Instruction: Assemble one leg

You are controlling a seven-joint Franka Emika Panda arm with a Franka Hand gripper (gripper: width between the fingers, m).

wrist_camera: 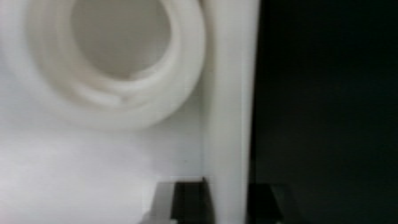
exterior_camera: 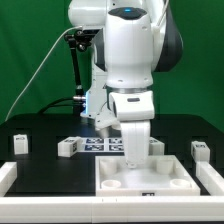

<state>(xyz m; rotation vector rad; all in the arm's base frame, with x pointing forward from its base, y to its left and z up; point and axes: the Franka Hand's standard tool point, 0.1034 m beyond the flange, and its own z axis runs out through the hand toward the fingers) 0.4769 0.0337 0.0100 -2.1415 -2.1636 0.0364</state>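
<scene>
My gripper (exterior_camera: 133, 153) points straight down at the back rim of the large white tray-like piece (exterior_camera: 150, 180). In the wrist view the two dark fingers (wrist_camera: 191, 203) stand on either side of the piece's thin upright wall (wrist_camera: 231, 100) and touch it, so my gripper (wrist_camera: 231, 192) is shut on that rim. A round recess (wrist_camera: 125, 50) of the piece lies just inside the wall. Small white legs with marker tags lie loose on the black table: one at the exterior view's far left (exterior_camera: 20, 143), one left of centre (exterior_camera: 68, 146), one at the right (exterior_camera: 200, 150).
The marker board (exterior_camera: 100, 145) lies on the table just behind the tray-like piece, left of my gripper. White rails stand at the front left (exterior_camera: 7, 177) and front right (exterior_camera: 213, 177). A green backdrop closes the back.
</scene>
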